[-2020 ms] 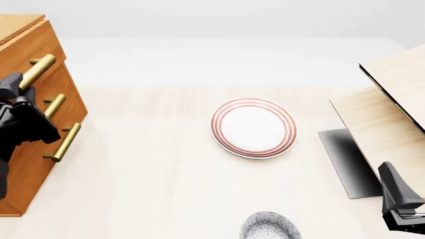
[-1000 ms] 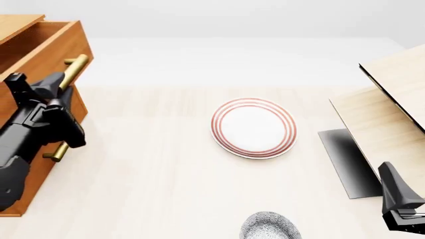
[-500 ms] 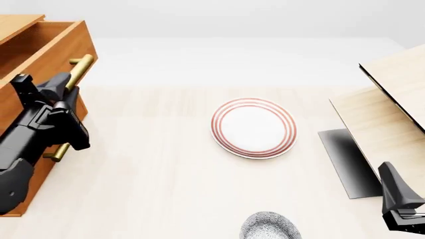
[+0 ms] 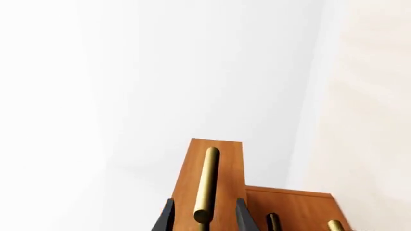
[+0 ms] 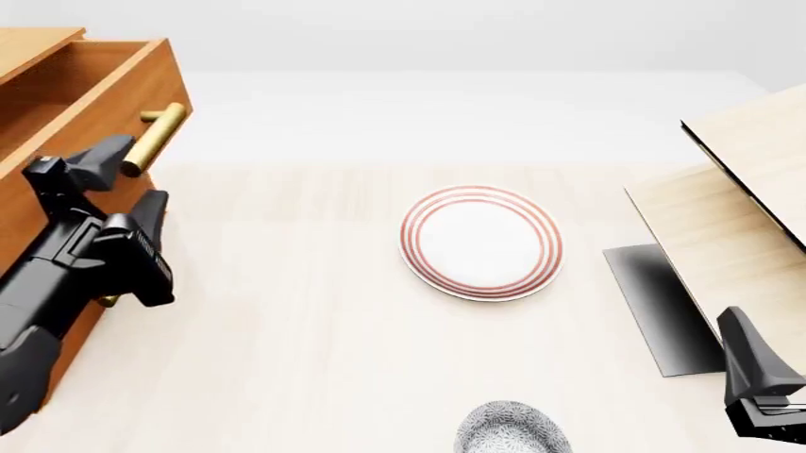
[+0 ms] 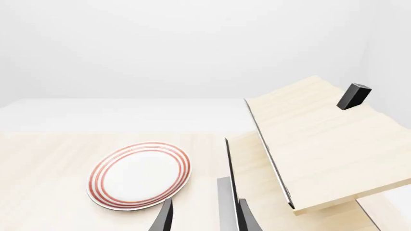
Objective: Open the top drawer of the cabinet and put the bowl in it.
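The top drawer [image 5: 136, 87] of the orange-brown cabinet [image 5: 30, 41] stands pulled out, and its inside shows empty. Its brass handle [image 5: 154, 139] also shows in the left wrist view [image 4: 205, 183]. My left gripper [image 5: 136, 175] is open, with its fingers either side of the handle's near end without touching it [image 4: 204, 219]. The speckled bowl [image 5: 511, 430] sits at the table's near edge, cut off by the frame. My right gripper [image 5: 762, 401] is open and empty at the near right, well to the right of the bowl; in the right wrist view [image 6: 204, 219] it faces the plate.
A white red-ringed plate [image 5: 481, 243] lies mid-table and shows in the right wrist view [image 6: 139, 174]. A pale wood structure [image 5: 737, 212] with a dark base fills the right side [image 6: 314, 144]. Two lower drawer handles [image 4: 273, 222] sit under the top drawer.
The top drawer came out of the cabinet, drawn by my left gripper on its handle. In the last half second the left gripper let go of the handle and opened. The right arm stayed still.
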Tool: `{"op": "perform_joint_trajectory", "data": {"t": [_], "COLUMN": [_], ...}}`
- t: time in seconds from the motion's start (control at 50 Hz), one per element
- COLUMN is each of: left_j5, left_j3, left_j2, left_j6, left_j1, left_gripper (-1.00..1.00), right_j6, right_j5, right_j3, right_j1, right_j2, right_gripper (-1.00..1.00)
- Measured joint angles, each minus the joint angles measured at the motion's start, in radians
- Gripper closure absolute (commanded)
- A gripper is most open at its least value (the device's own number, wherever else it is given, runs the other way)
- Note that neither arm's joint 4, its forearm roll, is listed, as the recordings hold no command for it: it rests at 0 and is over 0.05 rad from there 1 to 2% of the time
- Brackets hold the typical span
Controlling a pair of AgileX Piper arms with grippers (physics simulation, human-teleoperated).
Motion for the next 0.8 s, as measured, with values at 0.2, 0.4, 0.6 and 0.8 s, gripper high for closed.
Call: {"op": "perform_joint_trajectory", "data": {"t": [0.2, 0.4, 0.6, 0.8], "left_j5": [0.004, 0.015, 0.043, 0.179], "left_j3": [0.051, 0.084, 0.103, 0.069], "left_j2": [-0.050, -0.103, -0.164, -0.261], "left_j6": [0.016, 0.029, 0.028, -0.043], "left_j1": [-0.035, -0.066, -0.086, -0.097], "left_gripper": [-1.00, -1.00, -1.00, -1.00], "right_j6": [0.000, 0.000, 0.000, 0.000], "right_j5": [0.000, 0.000, 0.000, 0.000], "right_j3": [0.000, 0.000, 0.000, 0.000], "right_j1": [0.000, 0.000, 0.000, 0.000], "right_j2": [0.000, 0.000, 0.000, 0.000], "right_gripper": [-1.00, -1.00, -1.00, -1.00]}}
